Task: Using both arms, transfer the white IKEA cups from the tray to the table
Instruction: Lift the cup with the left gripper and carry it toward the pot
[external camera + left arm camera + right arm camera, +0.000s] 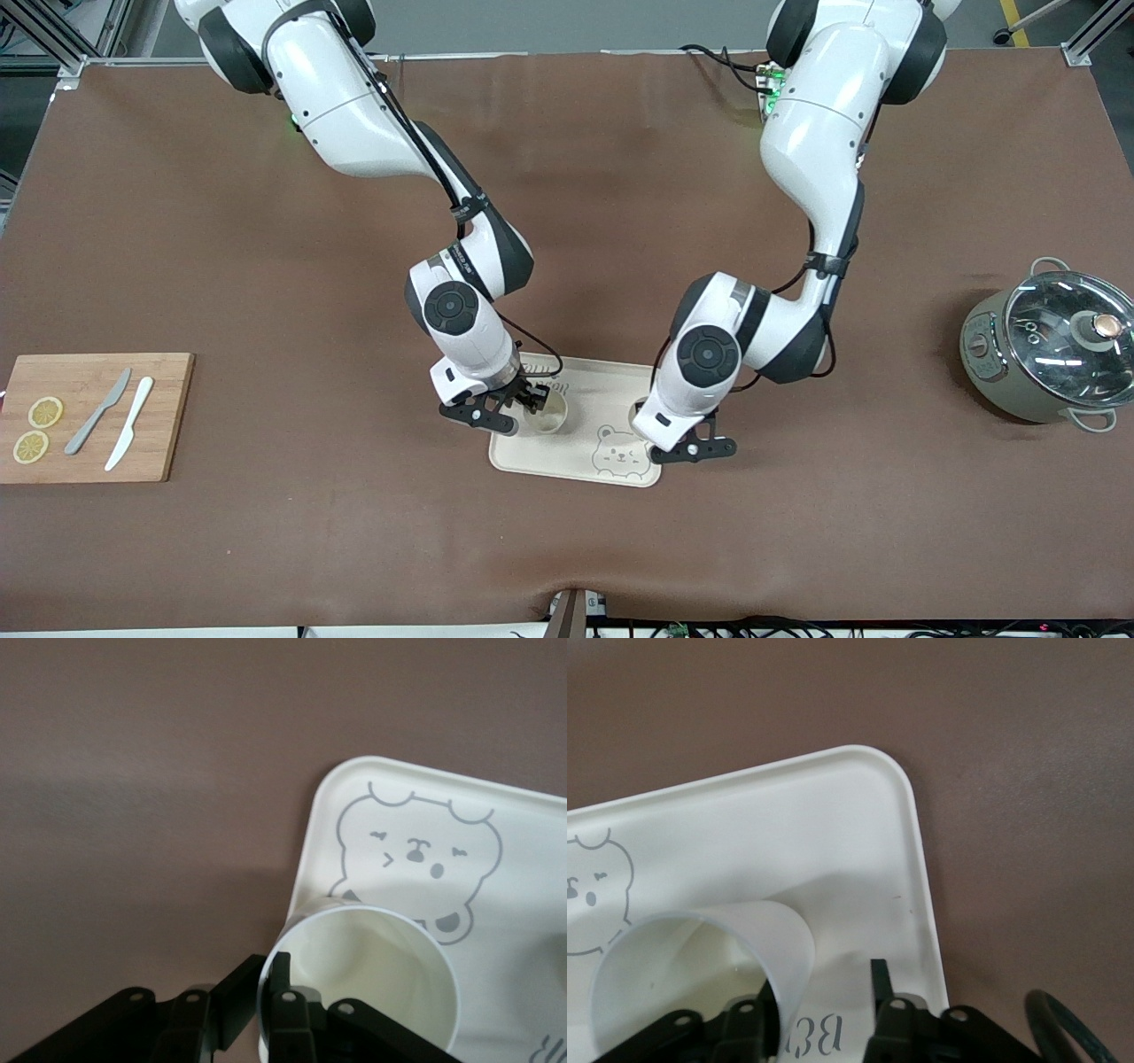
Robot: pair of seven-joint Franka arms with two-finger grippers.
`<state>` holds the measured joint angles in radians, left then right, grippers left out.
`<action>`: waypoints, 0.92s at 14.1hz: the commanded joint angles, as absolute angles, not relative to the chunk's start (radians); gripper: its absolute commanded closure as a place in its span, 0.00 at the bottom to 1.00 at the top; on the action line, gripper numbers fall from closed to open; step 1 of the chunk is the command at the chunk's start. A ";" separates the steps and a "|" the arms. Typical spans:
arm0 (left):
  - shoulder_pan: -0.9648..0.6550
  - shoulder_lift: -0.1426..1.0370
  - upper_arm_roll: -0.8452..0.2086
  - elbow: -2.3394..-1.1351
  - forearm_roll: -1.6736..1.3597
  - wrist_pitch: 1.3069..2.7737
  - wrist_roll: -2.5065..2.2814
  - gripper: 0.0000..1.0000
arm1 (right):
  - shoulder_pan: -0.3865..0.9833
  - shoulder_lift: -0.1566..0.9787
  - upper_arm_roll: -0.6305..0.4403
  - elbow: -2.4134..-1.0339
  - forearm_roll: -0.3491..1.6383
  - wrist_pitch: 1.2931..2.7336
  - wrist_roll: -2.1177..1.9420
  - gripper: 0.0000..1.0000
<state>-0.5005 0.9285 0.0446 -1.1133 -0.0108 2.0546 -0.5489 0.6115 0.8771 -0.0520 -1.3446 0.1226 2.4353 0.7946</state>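
One white IKEA cup is on the bear-printed tray [576, 461]; a second is being lifted off it. My right gripper [534, 403] is open around the wall of one upright cup [549, 418]. In the right wrist view this cup [700, 974] has one finger inside it and the other finger [879, 979] well clear outside, gripper [822, 985] over the tray [788, 833]. My left gripper [651, 434] is shut on the rim of the second cup [634, 415], mostly hidden under the hand. In the left wrist view the gripper [266, 973] pinches that cup [372, 974] by the bear print on the tray [523, 868].
A wooden cutting board [89, 416] with lemon slices and two knives lies at the right arm's end of the table. A grey pot with a glass lid [1050, 350] stands at the left arm's end. Brown table mat surrounds the tray.
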 commanded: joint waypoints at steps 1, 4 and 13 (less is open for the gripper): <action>-0.450 0.867 0.038 -1.126 -0.026 1.971 -0.438 1.00 | 0.621 0.896 -0.061 -1.319 0.115 2.439 0.807 1.00; -0.379 0.799 0.038 -1.126 -0.071 1.872 -0.289 1.00 | 0.620 0.897 -0.061 -1.319 0.115 2.439 0.799 1.00; -0.213 0.522 0.023 -1.461 -0.071 1.920 0.005 1.00 | 0.609 0.894 -0.063 -1.319 0.112 2.437 0.795 1.00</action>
<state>-0.2414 0.6764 0.0410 -1.2398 -0.0532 1.8293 -0.0380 0.6119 0.8777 -0.0539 -1.3402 0.1225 2.4434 0.7943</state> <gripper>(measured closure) 0.903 0.960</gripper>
